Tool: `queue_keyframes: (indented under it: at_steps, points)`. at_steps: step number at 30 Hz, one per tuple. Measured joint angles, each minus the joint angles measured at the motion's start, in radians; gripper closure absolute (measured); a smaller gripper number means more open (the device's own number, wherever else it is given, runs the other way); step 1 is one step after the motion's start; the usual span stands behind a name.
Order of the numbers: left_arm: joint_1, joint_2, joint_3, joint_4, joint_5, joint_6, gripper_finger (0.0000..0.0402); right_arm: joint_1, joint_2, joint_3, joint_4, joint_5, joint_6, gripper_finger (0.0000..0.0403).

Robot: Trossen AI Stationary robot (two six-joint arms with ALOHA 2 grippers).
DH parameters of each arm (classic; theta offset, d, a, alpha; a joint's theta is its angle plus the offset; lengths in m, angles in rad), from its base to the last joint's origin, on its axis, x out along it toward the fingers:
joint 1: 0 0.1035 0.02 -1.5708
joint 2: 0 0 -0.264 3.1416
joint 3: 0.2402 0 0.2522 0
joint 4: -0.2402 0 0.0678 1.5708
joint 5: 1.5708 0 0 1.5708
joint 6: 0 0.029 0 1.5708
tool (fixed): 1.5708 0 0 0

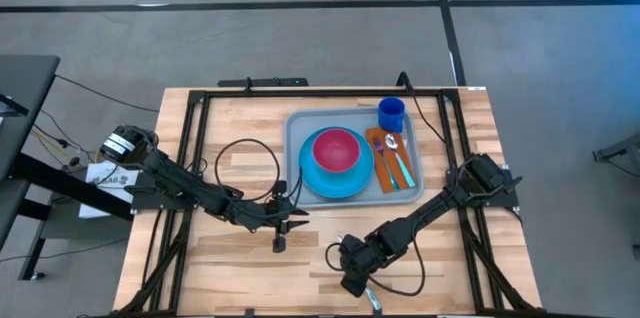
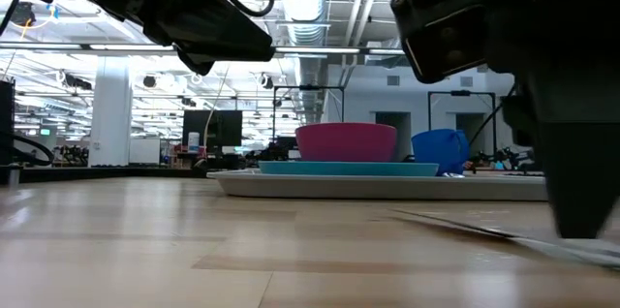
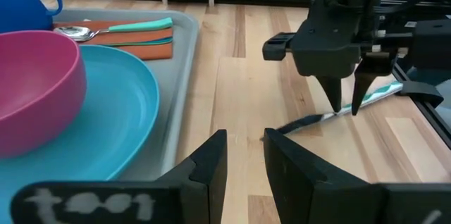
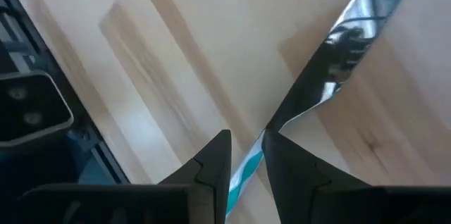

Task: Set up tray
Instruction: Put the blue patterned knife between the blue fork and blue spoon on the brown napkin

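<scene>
Grey-blue tray (image 1: 296, 138): plate, bowl, cup, cutlery aboard | right gripper (image 4: 245, 155): straddling knife (image 4: 338, 62) on table, slightly parted | left gripper (image 3: 245, 155): hovering, slightly parted

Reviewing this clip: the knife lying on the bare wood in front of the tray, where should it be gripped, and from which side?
Grip the knife on its teal handle, close to the blade, coming straight down from above. It lies flat on the table, so only its narrow width offers opposing sides. The right gripper hangs there, jaws open astride the handle.
</scene>
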Motion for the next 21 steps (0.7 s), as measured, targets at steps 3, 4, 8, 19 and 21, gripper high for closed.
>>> queue_keyframes:
  at_steps: [3,4,8,19,21]
  points:
    - [0.0,0.0,0.0,-0.001,0.0,0.0,0.0319,-0.001,-0.001,0.0,-0.023,-0.055,0.0,0.032]
    - [0.0,0.0,0.0,-0.001,0.0,0.0,0.0319,-0.002,-0.002,0.0,-0.027,-0.058,0.0,0.032]
    - [0.0,0.0,0.0,0.0,0.0,0.0,0.0319,-0.012,-0.013,-0.001,-0.049,-0.083,0.001,0.032]
    - [-0.001,0.0,0.0,-0.004,0.0,-0.005,0.0319,-0.012,-0.035,0.071,-0.277,-0.056,0.009,0.032]
    - [0.0,0.0,0.0,-0.005,0.0,-0.017,0.0319,-0.006,-0.031,0.07,-0.276,-0.04,0.026,0.032]
